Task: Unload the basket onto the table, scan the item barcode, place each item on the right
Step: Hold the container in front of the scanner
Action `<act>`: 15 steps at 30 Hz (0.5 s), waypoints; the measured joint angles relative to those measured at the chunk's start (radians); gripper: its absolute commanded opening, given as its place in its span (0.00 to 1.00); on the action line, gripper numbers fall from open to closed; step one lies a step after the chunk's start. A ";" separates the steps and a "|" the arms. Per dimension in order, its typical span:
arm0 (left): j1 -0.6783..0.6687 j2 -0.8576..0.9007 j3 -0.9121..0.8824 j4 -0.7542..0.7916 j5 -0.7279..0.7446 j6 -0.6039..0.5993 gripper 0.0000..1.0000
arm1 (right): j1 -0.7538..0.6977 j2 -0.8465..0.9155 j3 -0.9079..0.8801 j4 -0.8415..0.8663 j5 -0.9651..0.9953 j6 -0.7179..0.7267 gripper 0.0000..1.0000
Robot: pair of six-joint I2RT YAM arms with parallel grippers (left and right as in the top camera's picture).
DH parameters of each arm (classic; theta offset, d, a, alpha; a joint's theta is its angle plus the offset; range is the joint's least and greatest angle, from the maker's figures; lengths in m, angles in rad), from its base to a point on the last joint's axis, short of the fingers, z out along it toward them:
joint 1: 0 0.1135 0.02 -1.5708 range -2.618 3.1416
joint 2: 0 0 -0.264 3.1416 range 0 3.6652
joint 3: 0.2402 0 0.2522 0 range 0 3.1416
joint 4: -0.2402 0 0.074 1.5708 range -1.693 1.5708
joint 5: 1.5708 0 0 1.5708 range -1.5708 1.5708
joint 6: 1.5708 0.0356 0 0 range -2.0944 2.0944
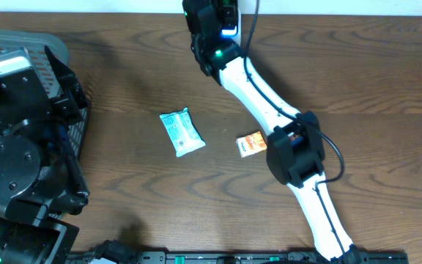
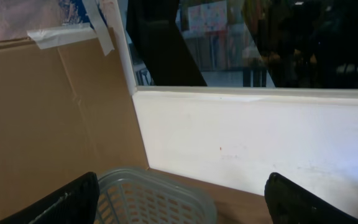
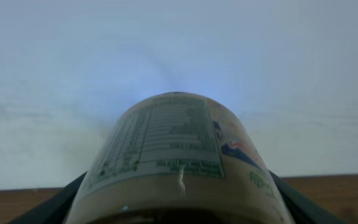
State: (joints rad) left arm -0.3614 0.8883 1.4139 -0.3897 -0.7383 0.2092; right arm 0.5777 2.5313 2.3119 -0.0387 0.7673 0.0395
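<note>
My right gripper (image 3: 179, 202) is shut on a rounded bottle (image 3: 176, 149) with a pale body. Its printed label of small text faces the wrist camera, and I can make out no barcode. In the overhead view the right gripper (image 1: 211, 18) reaches to the table's far edge, next to a blue glow (image 1: 229, 31); the bottle is hidden there. My left gripper (image 2: 182, 208) is open with nothing between its black fingers (image 2: 67, 202). It hangs above a grey plastic basket (image 2: 148, 196).
A teal packet (image 1: 182, 132) and a small orange box (image 1: 250, 144) lie on the wooden table (image 1: 357, 66) mid-field, the box right beside the right arm's elbow. The basket (image 1: 50, 51) sits at the far left under the left arm (image 1: 20, 154). A white wall and cardboard stand behind.
</note>
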 measured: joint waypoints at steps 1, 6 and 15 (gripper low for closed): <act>0.000 0.000 0.000 0.000 0.000 0.000 0.86 | -0.003 0.020 0.000 0.025 0.000 -0.016 0.53; 0.000 0.002 0.000 0.000 0.000 0.000 0.85 | -0.031 0.102 0.000 0.086 -0.021 -0.056 0.57; 0.000 0.037 0.000 0.000 0.000 0.000 0.86 | -0.080 0.172 -0.001 0.110 -0.108 -0.045 0.54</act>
State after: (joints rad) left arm -0.3614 0.9253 1.4139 -0.3897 -0.7387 0.2092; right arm 0.4980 2.7037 2.3108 0.0715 0.6598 -0.0059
